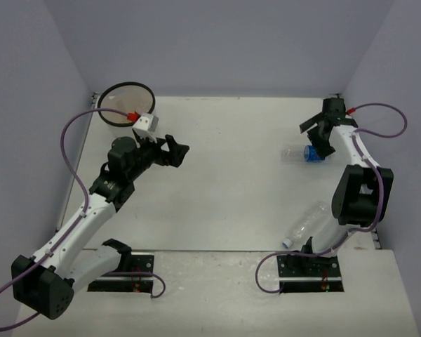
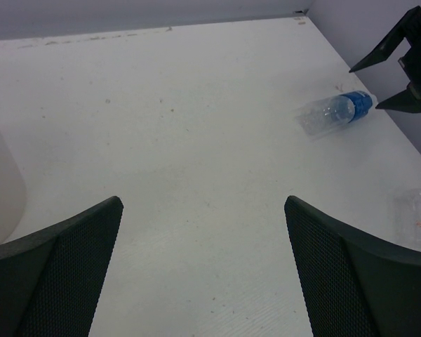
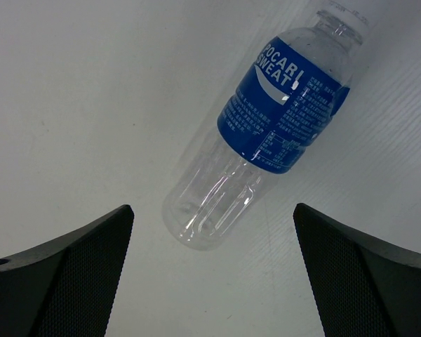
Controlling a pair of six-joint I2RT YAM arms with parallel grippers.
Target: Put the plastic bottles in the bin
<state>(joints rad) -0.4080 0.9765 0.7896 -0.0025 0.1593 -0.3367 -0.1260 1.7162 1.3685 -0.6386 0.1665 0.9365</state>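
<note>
1. The right tool (image 3: 212,209) hangs with its fingers (image 3: 63,274) spread wide and nothing pinched between them.
2. Directly below it, and a little ahead, lies the blue-labelled bottle (image 3: 266,133), flat on the surface (image 1: 231,196). No contact between the two is visible. The bottle's neck end is the end nearest the tool, and its base points away.
3. In the right wrist view the bottle's long axis runs on a diagonal, neither in line with the gap between the fingers nor square to it. I judge that a turn of the wrist is needed before the fingers can close across the body.
4. From above, this bottle sits close to the right edge, in the far half of the surface, roughly parallel to the far edge.
5. Its label reads "POCARI SWEAT" in white on blue; the small print below is too fine to read.
6. The right arm is clearly the nearer one. The left tool (image 1: 172,151), also spread and empty, sits in the left half, well apart from this bottle.
7. The bin (image 1: 125,84) stands in the far left corner, near the left tool.
8. A plain clear bottle (image 1: 307,225) lies toward the near right corner, beside the right arm's base, showing no writing.
</note>
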